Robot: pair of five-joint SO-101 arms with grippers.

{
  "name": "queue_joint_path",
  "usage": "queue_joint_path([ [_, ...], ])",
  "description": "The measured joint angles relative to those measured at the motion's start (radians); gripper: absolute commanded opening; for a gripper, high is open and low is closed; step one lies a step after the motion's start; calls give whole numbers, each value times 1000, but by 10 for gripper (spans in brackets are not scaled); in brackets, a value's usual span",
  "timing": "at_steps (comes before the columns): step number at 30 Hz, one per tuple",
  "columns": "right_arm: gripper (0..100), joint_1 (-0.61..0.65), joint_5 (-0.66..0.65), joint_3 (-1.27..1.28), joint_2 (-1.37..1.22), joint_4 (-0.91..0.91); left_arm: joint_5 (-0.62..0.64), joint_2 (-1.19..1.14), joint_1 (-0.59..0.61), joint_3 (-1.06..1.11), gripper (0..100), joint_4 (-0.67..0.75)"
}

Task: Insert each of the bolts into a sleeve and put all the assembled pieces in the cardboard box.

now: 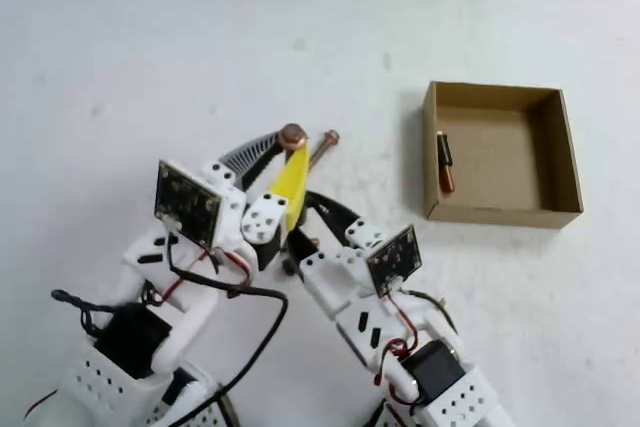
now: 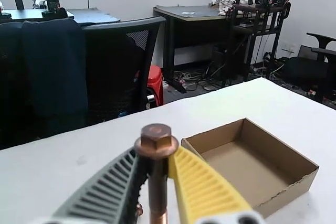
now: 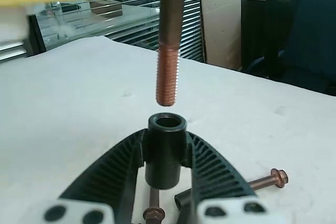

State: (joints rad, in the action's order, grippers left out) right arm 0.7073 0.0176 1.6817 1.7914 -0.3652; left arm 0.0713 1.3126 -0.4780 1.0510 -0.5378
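Observation:
My left gripper (image 1: pixel 288 144), with one grey and one yellow finger, is shut on a copper bolt (image 2: pixel 156 140) and holds it upright, head up. The bolt's threaded end (image 3: pixel 167 80) hangs just above the mouth of a black sleeve (image 3: pixel 166 153), apart from it. My right gripper (image 3: pixel 166 145) is shut on that sleeve and holds it upright under the bolt. The cardboard box (image 1: pixel 500 215) stands to the right with one assembled piece (image 1: pixel 444 162) lying inside by its left wall.
A loose bolt (image 1: pixel 322 150) lies on the white table just beyond the grippers. Two loose bolts (image 3: pixel 268 179) (image 3: pixel 154 212) lie on the table under the sleeve in the right wrist view. Both arm bases crowd the table's near edge.

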Motion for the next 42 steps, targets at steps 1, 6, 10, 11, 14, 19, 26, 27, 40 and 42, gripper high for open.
queue_joint_path([
  [1, 17, 0, 0, 0, 0, 0, 5, 0, 0, 0, 23, 0],
  [6, 17, 0, 0, 0, 0, 0, 60, 0, 0, 0, 23, 0],
  [10, 17, 0, 0, 0, 0, 0, 66, 0, 0, 0, 23, 0],
  [11, 17, 0, 0, 0, 0, 0, 66, 0, 0, 0, 23, -5],
  [14, 17, 0, 0, 0, 0, 0, 66, 0, -12, 0, 23, -20],
  [19, 17, 0, 0, 0, 0, 0, 66, 0, -21, 0, 23, -21],
  [26, 17, 0, 0, 0, 0, 0, 66, 0, -21, 6, 23, -25],
  [27, 17, 0, 0, 0, 0, 0, 66, 0, -21, 14, 23, -31],
  [40, 17, 3, -3, 0, 0, -2, 66, 184, -21, 176, 23, -31],
  [42, 17, 3, -3, 0, 0, -2, 66, 201, -21, 196, 23, -29],
])
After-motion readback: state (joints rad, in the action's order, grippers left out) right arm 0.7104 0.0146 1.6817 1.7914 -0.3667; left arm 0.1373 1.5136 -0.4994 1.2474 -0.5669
